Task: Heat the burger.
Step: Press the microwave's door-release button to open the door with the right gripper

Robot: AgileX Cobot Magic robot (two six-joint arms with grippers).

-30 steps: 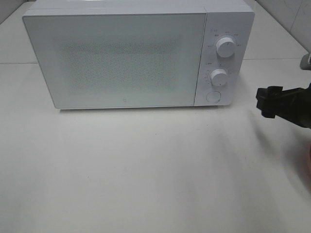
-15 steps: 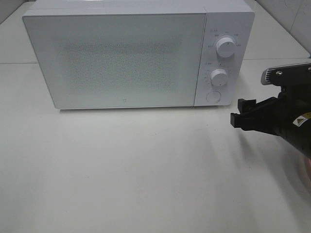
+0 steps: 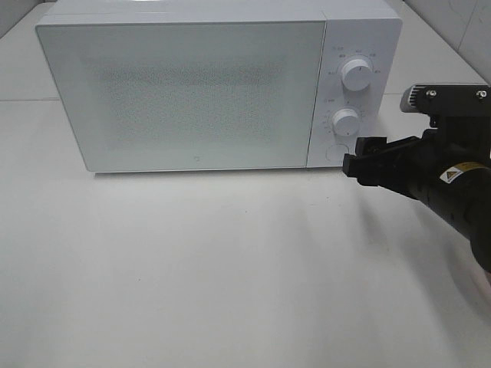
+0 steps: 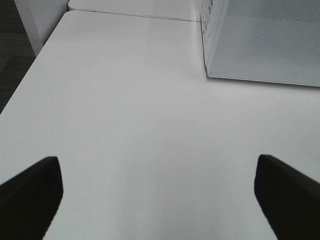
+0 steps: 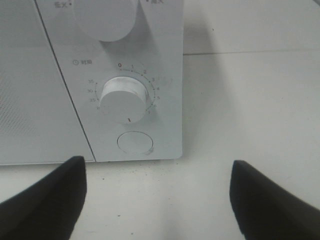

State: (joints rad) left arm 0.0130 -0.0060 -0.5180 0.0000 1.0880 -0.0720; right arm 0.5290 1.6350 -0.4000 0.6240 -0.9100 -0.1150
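The burger is out of view in every frame. A white microwave (image 3: 184,92) stands at the back of the table with its door shut. My right gripper (image 3: 357,162) hovers just in front of the control panel's lower right corner, open and holding nothing. In the right wrist view the right gripper (image 5: 157,165) points at the round button (image 5: 134,142) under the lower knob (image 5: 124,98). My left gripper (image 4: 156,165) is open over bare table, with the microwave's left front corner (image 4: 207,70) ahead of it. The exterior view does not show the left arm.
The upper knob (image 3: 357,73) and lower knob (image 3: 346,121) sit on the panel above the button (image 3: 336,151). White table (image 3: 192,268) stretches in front of the microwave. Its left edge (image 4: 30,65) drops to dark floor. Tiled wall (image 3: 460,23) rises at back right.
My right arm has come in from the right edge and moved left toward the microwave's control panel. The microwave door stays shut and the left gripper has not moved.
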